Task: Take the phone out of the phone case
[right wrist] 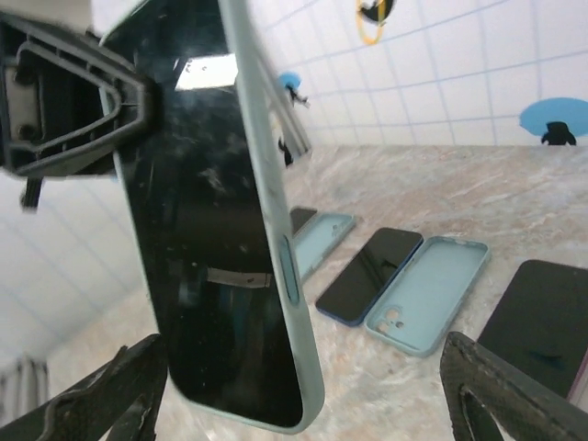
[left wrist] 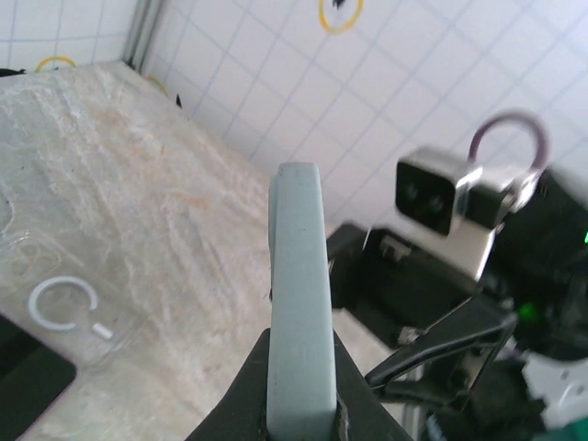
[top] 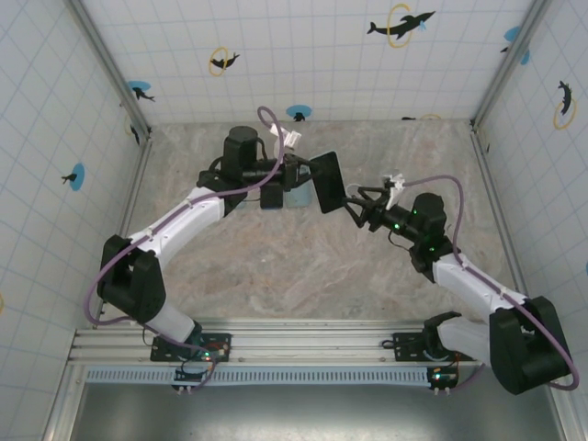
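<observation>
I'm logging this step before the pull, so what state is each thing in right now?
Phone: inside its case, held up in the air.
Phone case: on the phone, clamped at one end.
Left gripper: shut on the phone case.
Right gripper: open, both fingers still short of the phone.
Spare blue case: empty, lying inside up.
Spare phone: bare, lying screen up.

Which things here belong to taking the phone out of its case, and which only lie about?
Job: phone, its pale blue case, left claw gripping it, open right claw.
Lying about: empty blue case, bare dark phone, clear case.
</observation>
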Robot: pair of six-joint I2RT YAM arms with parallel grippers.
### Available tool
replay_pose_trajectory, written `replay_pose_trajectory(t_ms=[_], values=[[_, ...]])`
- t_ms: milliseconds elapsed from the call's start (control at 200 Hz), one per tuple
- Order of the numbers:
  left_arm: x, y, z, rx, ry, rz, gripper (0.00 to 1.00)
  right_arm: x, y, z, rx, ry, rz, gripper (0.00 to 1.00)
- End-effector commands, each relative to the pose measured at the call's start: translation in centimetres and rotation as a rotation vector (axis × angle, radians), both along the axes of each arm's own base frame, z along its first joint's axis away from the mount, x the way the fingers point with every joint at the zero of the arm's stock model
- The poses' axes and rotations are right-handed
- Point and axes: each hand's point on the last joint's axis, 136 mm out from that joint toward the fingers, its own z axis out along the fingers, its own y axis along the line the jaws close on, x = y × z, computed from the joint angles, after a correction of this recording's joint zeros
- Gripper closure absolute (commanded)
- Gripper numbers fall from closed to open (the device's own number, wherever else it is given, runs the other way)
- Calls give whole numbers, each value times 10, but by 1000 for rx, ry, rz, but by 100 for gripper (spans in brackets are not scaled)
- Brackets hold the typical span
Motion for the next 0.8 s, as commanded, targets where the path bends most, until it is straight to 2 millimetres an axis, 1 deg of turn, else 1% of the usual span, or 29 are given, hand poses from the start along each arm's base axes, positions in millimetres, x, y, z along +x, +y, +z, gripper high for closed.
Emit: replay_pose_trajectory(t_ms=[0, 120, 265, 430, 480, 566, 596, 616, 766, 796], values=[[8, -1, 45, -183, 86, 91, 100, 8, -17, 20, 277, 147, -132, 23], [14, 3, 41, -248, 233, 164, 100, 4, -24, 13, 405, 249, -204, 25], [17, 8, 47, -330, 326, 210, 100, -9, -22, 19, 515, 282, -192, 29], [19, 15, 52, -442, 413, 244, 100, -20, -4, 26, 548, 292, -140, 34], [19, 18, 50, -459, 430, 257, 100, -23, -1, 30, 575, 287, -120, 36], [21, 24, 43, -467, 445, 306, 100, -27, 2, 36, 615, 282, -91, 41], [21, 26, 47, -484, 442, 313, 100, -27, 5, 38, 621, 283, -76, 44], [21, 28, 38, -479, 462, 322, 100, -28, 6, 39, 621, 282, -68, 45], [21, 28, 41, -498, 478, 323, 100, -30, 16, 49, 649, 278, -19, 57], [20, 27, 42, -506, 482, 320, 100, -29, 17, 50, 651, 280, -13, 58]])
